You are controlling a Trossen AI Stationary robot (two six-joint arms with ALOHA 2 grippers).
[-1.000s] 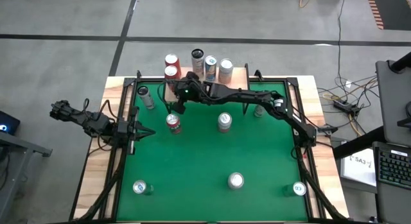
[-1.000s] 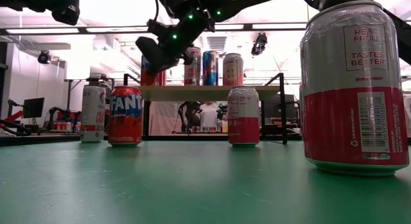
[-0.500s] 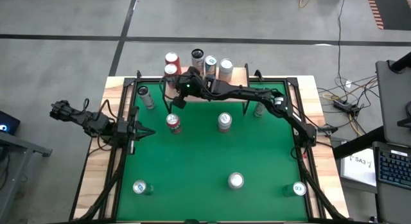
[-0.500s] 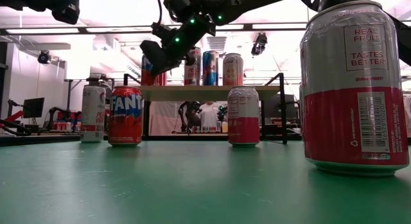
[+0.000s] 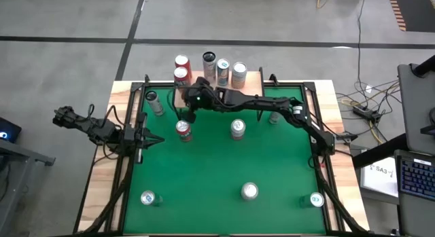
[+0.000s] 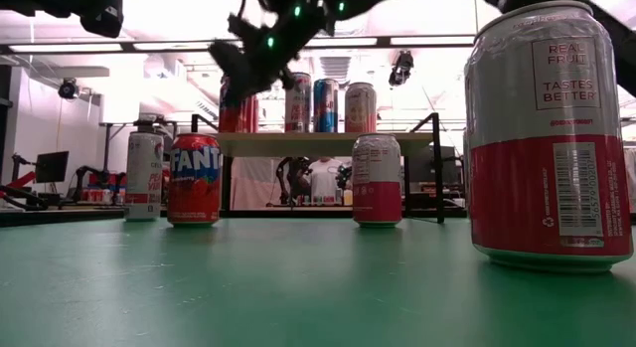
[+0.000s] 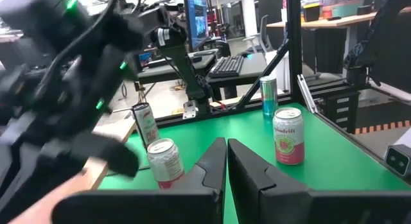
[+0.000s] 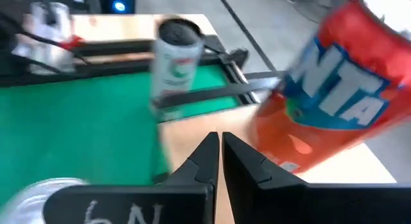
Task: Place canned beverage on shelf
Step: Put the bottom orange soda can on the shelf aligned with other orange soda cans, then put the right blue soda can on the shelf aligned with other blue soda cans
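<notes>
The shelf [image 5: 251, 79], a light wooden top on black legs, stands at the table's far edge. Several cans stand on it, among them two red Fanta cans [image 5: 181, 75] at its left end. My right gripper [image 5: 186, 112] hovers shut and empty above the shelf's near-left corner [image 8: 212, 131], beside a red Fanta can [image 8: 340, 89]. In the low view the right gripper [image 6: 223, 53] is higher than the shelf top [image 6: 323, 138]. My left gripper [image 5: 155, 140] waits shut at the table's left edge and also shows in its wrist view [image 7: 227, 153].
Loose cans stand on the green table: a red Fanta [image 5: 183, 130] just below my right gripper, a silver can [image 5: 237, 128], a slim white can [image 5: 155, 101] at the far left, and three [image 5: 148, 198] [image 5: 249, 191] [image 5: 317, 199] along the near edge.
My right gripper has risen a little beside the shelf's left end and has stayed shut with nothing in it. The cans have not moved.
</notes>
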